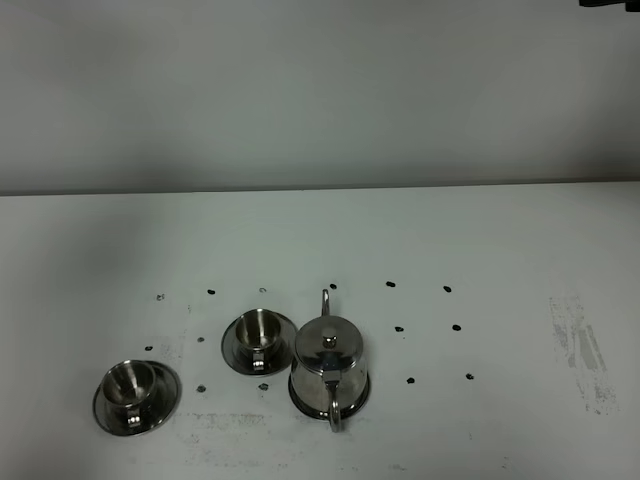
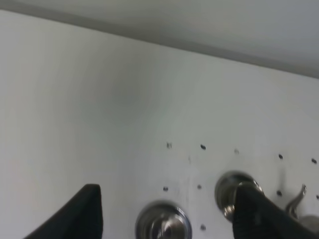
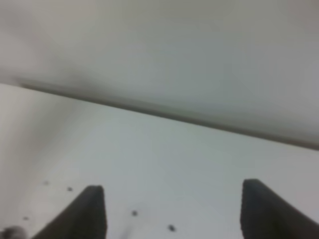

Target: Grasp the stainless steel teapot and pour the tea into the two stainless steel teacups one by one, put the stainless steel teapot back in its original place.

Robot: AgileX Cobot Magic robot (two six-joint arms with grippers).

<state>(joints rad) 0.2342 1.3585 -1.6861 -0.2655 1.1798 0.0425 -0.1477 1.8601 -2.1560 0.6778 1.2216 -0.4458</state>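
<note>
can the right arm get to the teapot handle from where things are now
Probably yes. The teapot turns its handle toward the camera with nothing around it, the nearer cup and farther cup sit on its left, and the right gripper is open.

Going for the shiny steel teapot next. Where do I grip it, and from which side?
Grip the shiny steel teapot by its loop handle, coming from the white table's near edge: the handle juts that way, upright, while the thin spout points away. The right claw is open.
</note>
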